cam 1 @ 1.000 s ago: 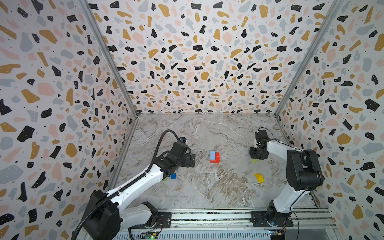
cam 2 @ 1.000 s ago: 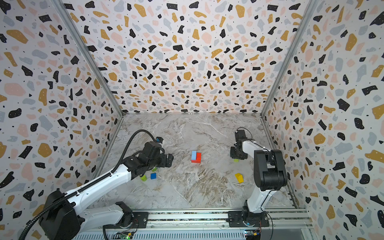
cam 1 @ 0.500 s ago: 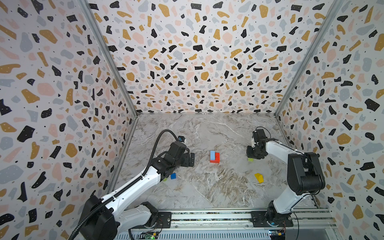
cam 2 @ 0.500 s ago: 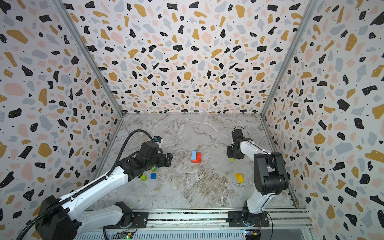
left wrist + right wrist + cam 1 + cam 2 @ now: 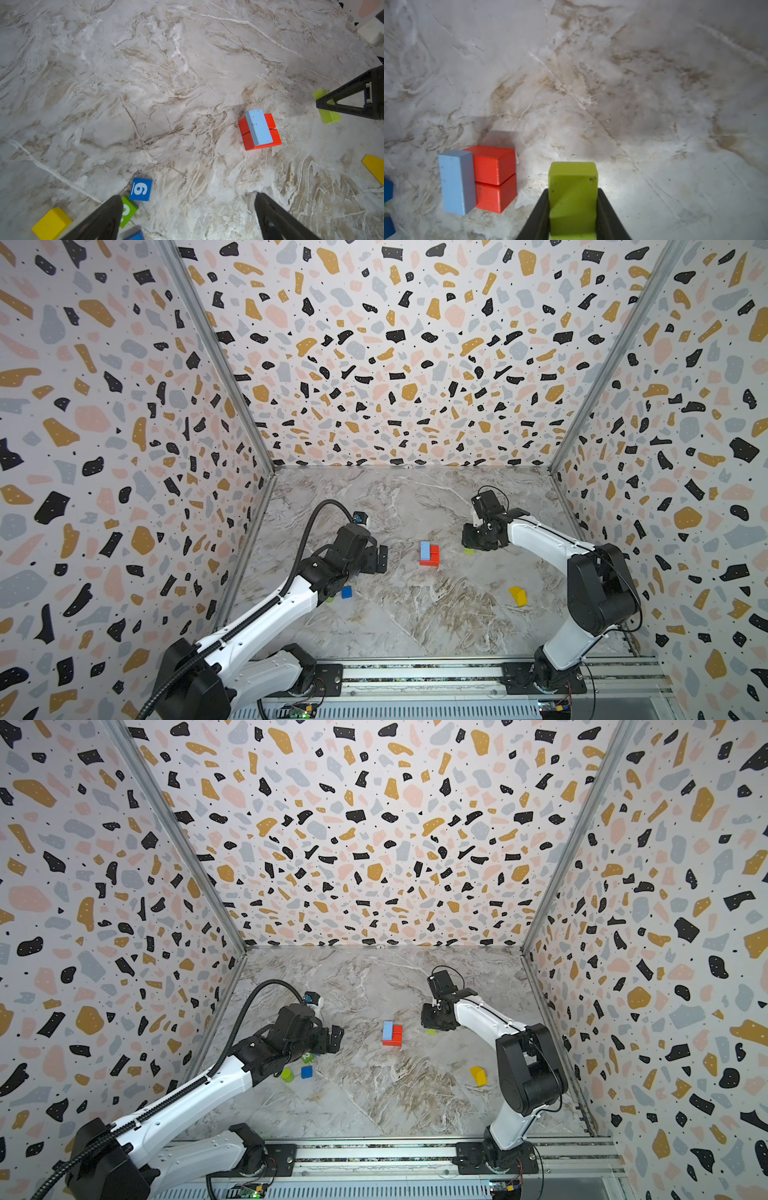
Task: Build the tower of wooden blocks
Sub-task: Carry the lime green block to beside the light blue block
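The marble counter (image 5: pixel 415 622) is enclosed on three sides by speckled walls (image 5: pixel 395 364), and its near edge is closed by a metal rail (image 5: pixel 419 674) on which both arm bases are mounted. The widest open room is found across the far half of the counter and in the near middle between the arms. The left arm (image 5: pixel 266 614) is stretched low from its base toward the middle, with a black cable looped above it. The right arm (image 5: pixel 540 539) is raised at the elbow beside the right wall and bent inward, its wrist pointed down. The left fingers (image 5: pixel 380 559) are spread wide with nothing between them, and are held left of the tower. The right fingers (image 5: pixel 471 542) are clamped on the long sides of a lime bar (image 5: pixel 573 187) just right of the tower (whether the bar rests on the counter or is just clear of it cannot be told). The wood block tower (image 5: pixel 429 554) stands near the middle of the counter: two red slabs (image 5: pixel 274 138) are laid side by side, touching, and a light blue bar (image 5: pixel 258 127) is laid across both. A yellow wedge (image 5: pixel 518 596) lies apart, near the right arm. Beneath the left arm a blue cube (image 5: pixel 140 189) marked 6, a numbered green cube (image 5: pixel 128 211) just beside it, a lime cylinder (image 5: pixel 286 1074) and a yellow cube (image 5: pixel 52 223) are clustered.
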You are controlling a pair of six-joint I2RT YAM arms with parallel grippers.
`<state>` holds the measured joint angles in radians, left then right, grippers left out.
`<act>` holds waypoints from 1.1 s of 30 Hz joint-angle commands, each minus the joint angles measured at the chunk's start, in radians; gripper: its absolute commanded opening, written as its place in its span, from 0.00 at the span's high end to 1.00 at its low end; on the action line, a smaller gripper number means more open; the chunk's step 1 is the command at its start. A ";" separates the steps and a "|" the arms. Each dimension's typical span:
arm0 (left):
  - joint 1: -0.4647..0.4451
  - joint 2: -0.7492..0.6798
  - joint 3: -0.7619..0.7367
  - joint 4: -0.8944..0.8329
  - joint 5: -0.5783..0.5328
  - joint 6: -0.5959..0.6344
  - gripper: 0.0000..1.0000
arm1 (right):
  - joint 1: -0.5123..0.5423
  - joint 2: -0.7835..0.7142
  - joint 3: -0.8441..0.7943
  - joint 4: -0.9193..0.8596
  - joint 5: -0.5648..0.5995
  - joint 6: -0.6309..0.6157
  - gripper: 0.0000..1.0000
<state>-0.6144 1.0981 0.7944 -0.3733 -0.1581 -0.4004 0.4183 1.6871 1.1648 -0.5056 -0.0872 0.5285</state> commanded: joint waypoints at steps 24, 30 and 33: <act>0.005 -0.027 -0.021 0.034 0.008 -0.001 0.00 | 0.188 0.064 0.089 0.080 -0.063 0.163 0.75; 0.005 -0.029 -0.021 0.033 0.006 -0.001 0.00 | 0.195 0.068 0.083 0.084 -0.063 0.165 0.75; 0.005 -0.029 -0.023 0.033 0.006 0.000 0.00 | 0.197 0.073 0.075 0.096 -0.072 0.166 0.75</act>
<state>-0.6125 1.0832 0.7837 -0.3664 -0.1574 -0.4038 0.6083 1.7569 1.2224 -0.4206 -0.1474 0.6800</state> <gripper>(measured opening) 0.999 0.337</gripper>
